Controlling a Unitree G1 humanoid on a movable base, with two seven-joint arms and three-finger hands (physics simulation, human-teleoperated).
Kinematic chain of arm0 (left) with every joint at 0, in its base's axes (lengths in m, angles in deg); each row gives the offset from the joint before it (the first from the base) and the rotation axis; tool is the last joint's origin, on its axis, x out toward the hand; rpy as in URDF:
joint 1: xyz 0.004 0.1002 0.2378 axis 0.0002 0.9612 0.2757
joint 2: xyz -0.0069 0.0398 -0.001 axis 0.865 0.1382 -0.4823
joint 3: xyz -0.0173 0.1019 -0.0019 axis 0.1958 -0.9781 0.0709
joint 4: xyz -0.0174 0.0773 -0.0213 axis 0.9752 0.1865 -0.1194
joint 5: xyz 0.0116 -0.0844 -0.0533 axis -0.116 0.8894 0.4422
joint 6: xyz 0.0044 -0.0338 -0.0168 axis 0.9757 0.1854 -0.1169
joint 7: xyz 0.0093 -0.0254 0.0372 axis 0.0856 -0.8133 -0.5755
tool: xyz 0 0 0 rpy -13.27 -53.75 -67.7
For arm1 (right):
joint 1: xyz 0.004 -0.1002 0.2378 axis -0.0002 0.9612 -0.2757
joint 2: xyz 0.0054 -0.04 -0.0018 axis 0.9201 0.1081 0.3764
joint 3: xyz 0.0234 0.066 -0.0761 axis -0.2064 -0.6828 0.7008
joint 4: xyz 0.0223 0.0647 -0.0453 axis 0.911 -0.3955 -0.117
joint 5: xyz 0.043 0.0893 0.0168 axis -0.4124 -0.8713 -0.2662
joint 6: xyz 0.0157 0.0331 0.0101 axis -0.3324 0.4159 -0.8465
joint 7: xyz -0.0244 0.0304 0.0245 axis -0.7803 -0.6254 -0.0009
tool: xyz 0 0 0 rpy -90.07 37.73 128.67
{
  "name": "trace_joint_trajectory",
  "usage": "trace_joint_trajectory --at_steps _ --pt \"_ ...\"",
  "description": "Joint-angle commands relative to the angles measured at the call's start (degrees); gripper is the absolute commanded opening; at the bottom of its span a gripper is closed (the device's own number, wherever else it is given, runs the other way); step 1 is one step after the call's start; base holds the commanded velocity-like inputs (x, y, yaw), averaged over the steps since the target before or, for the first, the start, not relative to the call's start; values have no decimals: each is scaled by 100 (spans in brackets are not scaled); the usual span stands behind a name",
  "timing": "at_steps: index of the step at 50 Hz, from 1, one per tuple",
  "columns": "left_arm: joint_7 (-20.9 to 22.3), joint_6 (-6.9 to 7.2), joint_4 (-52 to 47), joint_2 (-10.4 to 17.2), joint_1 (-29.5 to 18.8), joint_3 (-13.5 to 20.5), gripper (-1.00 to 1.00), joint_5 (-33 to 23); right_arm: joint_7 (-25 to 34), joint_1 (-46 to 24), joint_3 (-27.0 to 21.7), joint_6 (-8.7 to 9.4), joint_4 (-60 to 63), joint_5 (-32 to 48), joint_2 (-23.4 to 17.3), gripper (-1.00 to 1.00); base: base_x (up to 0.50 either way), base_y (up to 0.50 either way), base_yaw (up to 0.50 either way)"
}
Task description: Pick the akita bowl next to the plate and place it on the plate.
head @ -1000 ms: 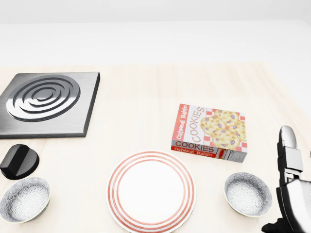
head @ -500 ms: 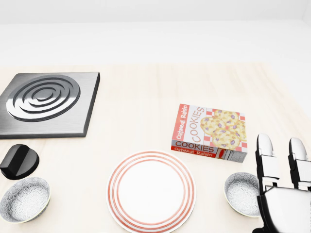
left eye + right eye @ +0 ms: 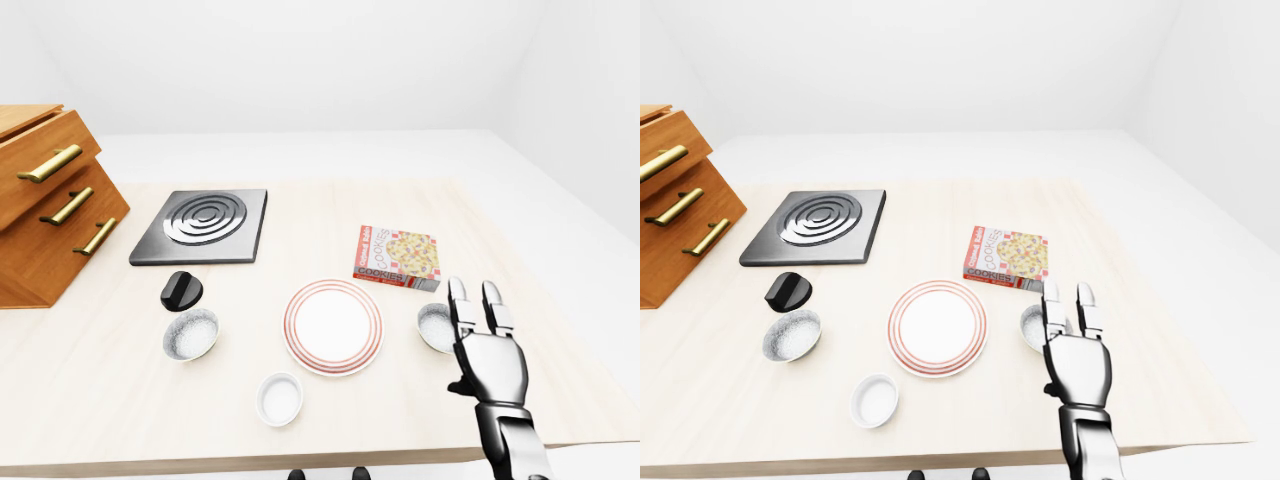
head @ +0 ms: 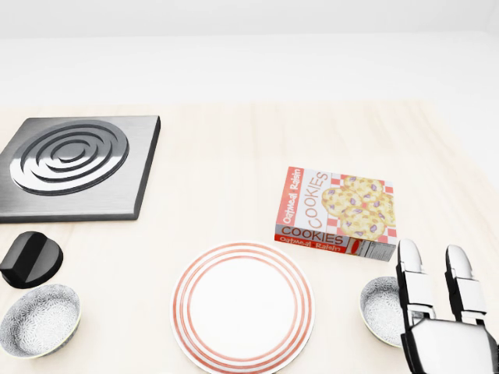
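Left side of the left-eye view: a grey speckled bowl (image 3: 190, 333) sits well apart from the plate. Probably not the target.

Centre: white plate with red rings (image 3: 333, 326), bare.

Just beside its right rim: grey speckled akita bowl (image 3: 432, 326), resting on the pale wooden table (image 3: 120, 400). I judge this the one to pick.

Right: the silver three-finger right hand (image 3: 487, 352) covers the bowl's right edge in view, fingers straight and wide, holding nothing. Seemingly lining up a rim grasp. Contact can't be told.

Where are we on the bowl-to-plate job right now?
Nothing placed yet: the plate is bare. In hand: the right hand, open, hovers by the akita bowl at the plate's right, not gripping. Left: grasp, lift, set it on the plate.
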Motion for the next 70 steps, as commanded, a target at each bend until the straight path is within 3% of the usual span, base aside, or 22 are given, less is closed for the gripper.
trace_joint_trajectory --at_steps 1,16,21,31,70 --pt "-12 0 -22 -3 14 12 100 -3 -236 -102 101 0 -517 4 -102 100 0 0 0" --pt "-52 0 -71 16 41 40 100 -65 -496 -318 125 0 -1095 -52 -261 100 0 0 0" --pt "-40 0 -47 7 17 43 100 -85 -220 -393 24 0 -1142 -437 -232 100 0 0 0" --pt "-36 0 -36 14 3 22 100 -78 -86 -535 108 0 -1300 -387 -281 100 0 0 0" --pt "-31 0 -59 10 -3 18 100 -68 -314 -888 337 0 -1868 -417 -398 100 0 0 0"
